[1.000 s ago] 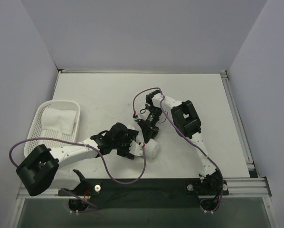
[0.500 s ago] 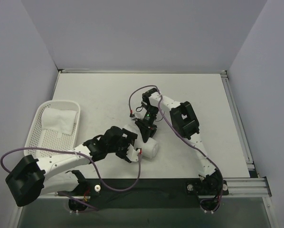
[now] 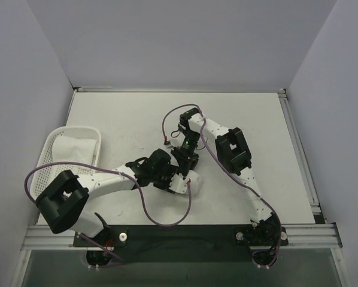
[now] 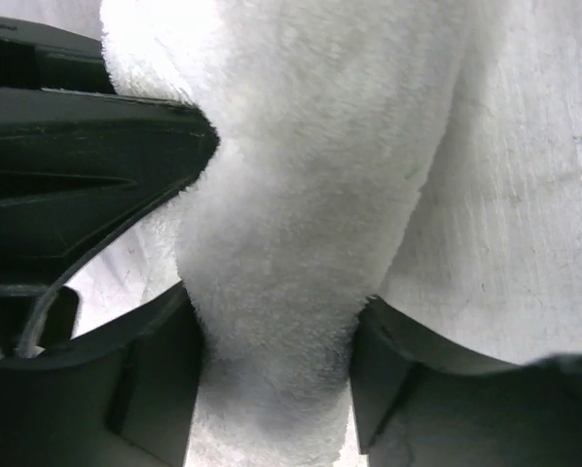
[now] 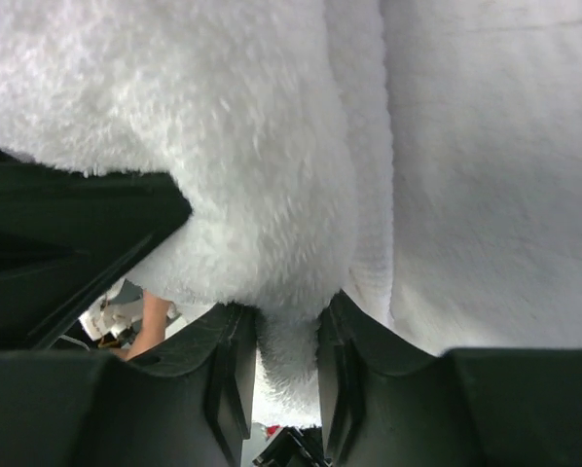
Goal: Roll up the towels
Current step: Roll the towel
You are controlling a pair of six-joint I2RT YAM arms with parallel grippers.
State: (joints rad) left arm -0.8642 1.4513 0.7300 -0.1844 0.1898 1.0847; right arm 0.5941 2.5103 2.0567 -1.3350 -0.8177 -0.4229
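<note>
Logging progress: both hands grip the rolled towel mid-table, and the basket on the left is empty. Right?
Not quite. The basket isn't empty: a second white towel lies in it, as the top external view shows. The rest holds: the left hand and right hand both grip the rolled towel mid-table.

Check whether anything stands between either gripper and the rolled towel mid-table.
Nothing visible does. The rolled towel sits between the fingers of both grippers: in the left gripper it touches both fingers, and the right gripper pinches a fold of it.
</note>
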